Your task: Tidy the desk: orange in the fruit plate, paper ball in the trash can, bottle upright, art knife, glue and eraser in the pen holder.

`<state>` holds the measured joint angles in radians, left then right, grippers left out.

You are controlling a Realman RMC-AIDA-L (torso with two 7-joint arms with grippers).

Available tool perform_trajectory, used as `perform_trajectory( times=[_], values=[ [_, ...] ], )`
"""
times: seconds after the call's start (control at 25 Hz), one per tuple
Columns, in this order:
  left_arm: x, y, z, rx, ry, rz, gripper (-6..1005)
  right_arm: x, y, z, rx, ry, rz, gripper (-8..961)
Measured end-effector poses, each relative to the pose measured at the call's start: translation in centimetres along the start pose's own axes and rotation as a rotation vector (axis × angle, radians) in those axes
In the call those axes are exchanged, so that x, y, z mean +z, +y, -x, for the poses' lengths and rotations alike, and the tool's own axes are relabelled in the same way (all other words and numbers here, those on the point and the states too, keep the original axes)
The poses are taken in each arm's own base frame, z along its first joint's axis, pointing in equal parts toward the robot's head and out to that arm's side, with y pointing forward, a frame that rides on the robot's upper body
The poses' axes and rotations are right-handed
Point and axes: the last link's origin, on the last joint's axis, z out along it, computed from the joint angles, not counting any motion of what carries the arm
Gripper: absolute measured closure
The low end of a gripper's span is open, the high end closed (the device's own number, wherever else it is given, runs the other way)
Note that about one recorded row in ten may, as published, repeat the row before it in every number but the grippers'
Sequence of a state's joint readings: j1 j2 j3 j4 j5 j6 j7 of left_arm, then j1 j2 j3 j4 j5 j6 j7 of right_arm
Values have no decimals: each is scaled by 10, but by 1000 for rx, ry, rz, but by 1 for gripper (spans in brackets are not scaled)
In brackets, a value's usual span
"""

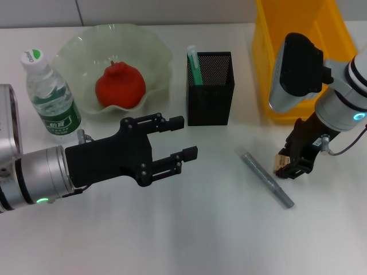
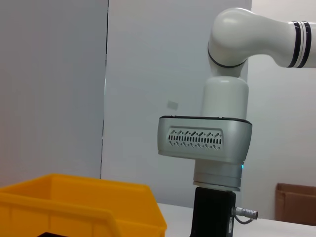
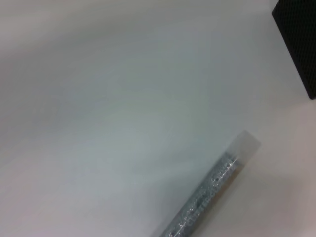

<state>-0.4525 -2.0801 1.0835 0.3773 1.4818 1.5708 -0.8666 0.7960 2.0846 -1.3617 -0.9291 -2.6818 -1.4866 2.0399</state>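
right gripper [image 1: 288, 166]: low on the right of the desk [image 1: 189, 229], jaws more than half open around the eraser [image 1: 281, 164], a tan block at the tips, at or just above the surface
eraser handling: looks light, stiff, slightly grippy; short, so a pinch across its flat sides should hold
glue [image 1: 266, 177]: lies flat just left of the right gripper, apart from it; thin and round, likely to roll, best pinched mid-length
left gripper [image 1: 180, 138]: hovers mid-left over the desk, fingers spread apart, nothing held
holder [image 1: 210, 87]: far centre, knife [image 1: 194, 65] already standing in its left corner
plate [image 1: 155, 48]: far left, orange [image 1: 119, 85] inside
bottle [image 1: 49, 94]: upright, far left beside the plate
bin [image 1: 269, 57]: far right, behind the right arm
paper ball: not seen
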Motion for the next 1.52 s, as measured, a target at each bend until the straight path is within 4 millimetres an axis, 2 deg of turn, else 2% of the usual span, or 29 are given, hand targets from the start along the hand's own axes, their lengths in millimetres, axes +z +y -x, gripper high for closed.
perform_trajectory(
  times=[0.08, 0.2, 0.32, 0.36, 0.4, 0.52, 0.56, 0.68, 0.8, 0.84, 0.96, 1.0, 1.08, 1.12, 1.16, 1.2, 1.32, 1.52],
  values=[
    [0, 0, 0, 0, 0, -1, 400, 0, 0, 0, 2, -3, -4, 516],
    [0, 0, 0, 0, 0, -1, 399, -4, -1, 0, 9, -13, -13, 537],
    [0, 0, 0, 0, 0, -1, 398, -16, -3, 0, 23, -56, -63, 558],
    [0, 0, 0, 0, 0, -1, 398, -28, -1, 0, 27, -123, -101, 558],
    [0, 0, 0, 0, 0, -1, 398, -28, -1, 0, 27, -123, -101, 558],
    [0, 0, 0, 0, 0, -1, 397, -45, 4, 1, 33, -241, -140, 558],
    [0, 0, 0, 1, 0, 0, 397, -58, 5, -2, 56, -334, -173, 558],
    [0, 0, 0, 2, 1, 1, 397, -67, 4, -6, 85, -427, -197, 558],
    [1, -1, -1, 6, 2, 1, 396, -78, 0, -17, 167, -699, -217, 558],
    [1, -1, -1, 6, 2, 1, 396, -78, 0, -17, 167, -699, -217, 559],
    [1, -1, -1, 13, 1, 3, 396, -76, -4, -35, 202, -963, -246, 559],
    [1, -1, -1, 13, 1, 3, 395, -76, -4, -35, 202, -963, -246, 559],
    [1, -1, -1, 12, 1, 2, 395, -67, -6, -45, 214, -1121, -267, 559],
    [1, -1, -1, 12, 1, 1, 395, -67, -6, -45, 214, -1121, -267, 559],
    [1, -1, -1, 12, 1, 1, 395, -56, -7, -47, 219, -1192, -265, 559],
    [1, 0, -1, 12, 1, 1, 395, -56, -7, -47, 219, -1192, -265, 559],
    [2, 0, -1, 13, 0, 6, 394, -38, -7, -37, 195, -1216, -242, 559],
    [2, -1, -2, 13, 2, 5, 393, -28, -15, -23, 212, -1198, -232, 558]
  ],
)
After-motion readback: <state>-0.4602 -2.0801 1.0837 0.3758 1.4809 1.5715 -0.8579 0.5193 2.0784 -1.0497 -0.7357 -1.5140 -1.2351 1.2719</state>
